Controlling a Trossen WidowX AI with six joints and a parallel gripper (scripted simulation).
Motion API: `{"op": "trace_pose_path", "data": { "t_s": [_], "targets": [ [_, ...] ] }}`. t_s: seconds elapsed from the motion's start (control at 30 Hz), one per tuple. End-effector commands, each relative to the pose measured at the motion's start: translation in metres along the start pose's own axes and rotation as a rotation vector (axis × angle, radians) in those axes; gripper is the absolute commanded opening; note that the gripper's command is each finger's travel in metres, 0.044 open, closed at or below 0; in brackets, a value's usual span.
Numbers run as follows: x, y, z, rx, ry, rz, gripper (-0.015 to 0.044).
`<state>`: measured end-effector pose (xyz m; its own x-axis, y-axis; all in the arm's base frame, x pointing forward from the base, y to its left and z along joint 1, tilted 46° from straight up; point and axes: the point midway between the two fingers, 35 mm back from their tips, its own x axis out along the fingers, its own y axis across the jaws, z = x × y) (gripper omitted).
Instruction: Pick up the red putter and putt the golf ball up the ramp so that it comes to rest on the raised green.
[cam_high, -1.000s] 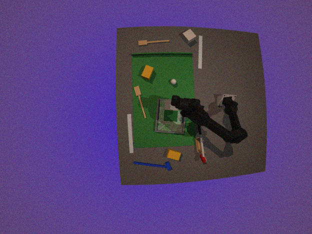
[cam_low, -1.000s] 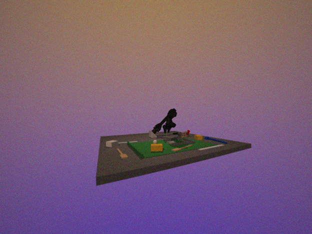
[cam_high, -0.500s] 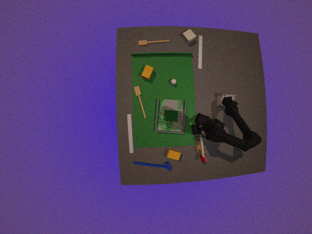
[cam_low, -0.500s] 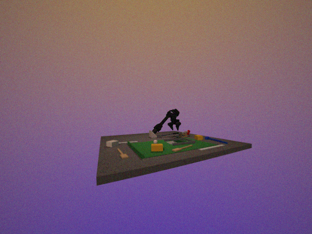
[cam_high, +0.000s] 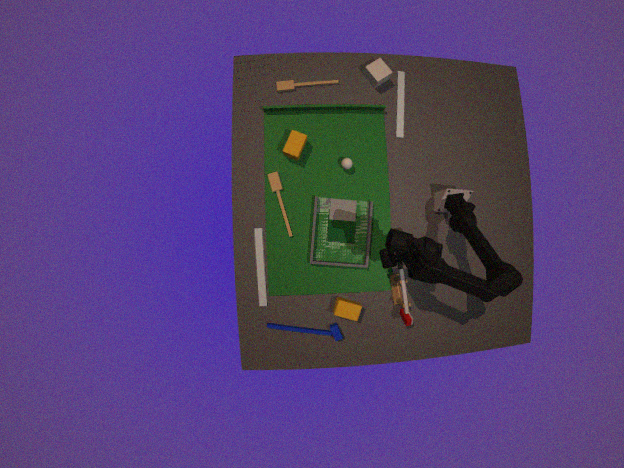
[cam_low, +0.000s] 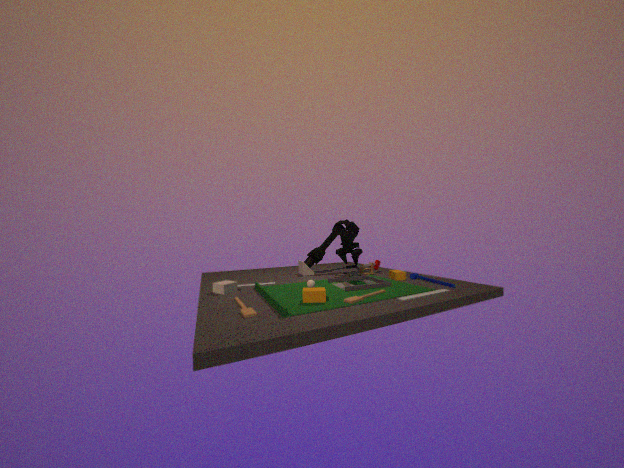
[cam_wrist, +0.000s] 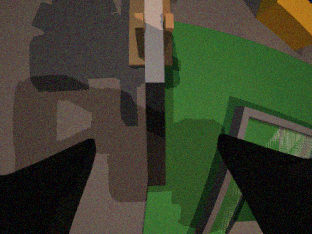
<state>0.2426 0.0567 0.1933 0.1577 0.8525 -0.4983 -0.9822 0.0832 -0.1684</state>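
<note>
The red putter (cam_high: 403, 294) (cam_low: 376, 264) lies on a small tan stand (cam_high: 398, 291) (cam_wrist: 136, 28) just off the green mat's (cam_high: 322, 130) near right corner, red head pointing away from the mat. In the wrist view its white shaft (cam_wrist: 154, 21) and dark grip (cam_wrist: 155, 141) run straight up the middle. My gripper (cam_high: 397, 264) (cam_low: 352, 259) (cam_wrist: 158, 143) is open and hangs over the grip end, one finger on each side, not touching. The white golf ball (cam_high: 346, 162) (cam_low: 310, 283) rests on the mat beyond the framed raised green (cam_high: 340, 249) (cam_wrist: 276, 141) with its ramp.
A blue putter (cam_high: 307, 330) (cam_low: 430, 279) and an orange block (cam_high: 347, 308) (cam_wrist: 287, 4) lie near the red putter. Two tan putters (cam_high: 304, 84) (cam_high: 281, 201), another orange block (cam_high: 294, 143), a beige cube (cam_high: 379, 70) and two white bars (cam_high: 400, 103) (cam_high: 260, 266) lie around the mat.
</note>
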Motion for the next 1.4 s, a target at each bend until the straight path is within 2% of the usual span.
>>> {"op": "trace_pose_path", "data": {
  "t_s": [0.0,0.13,0.83,1.33,1.37],
  "targets": [
    [0.009,0.001,-0.001,0.001,-0.004,0.003,0.0440],
    [0.022,0.001,-0.004,0.001,-0.006,0.003,0.0440],
    [0.046,0.001,-0.010,0.000,-0.007,0.002,0.0440],
    [0.043,0.000,-0.011,0.005,-0.003,0.002,0.0046],
    [0.043,0.000,-0.011,0.005,-0.003,0.002,0.0040]
  ]
}}
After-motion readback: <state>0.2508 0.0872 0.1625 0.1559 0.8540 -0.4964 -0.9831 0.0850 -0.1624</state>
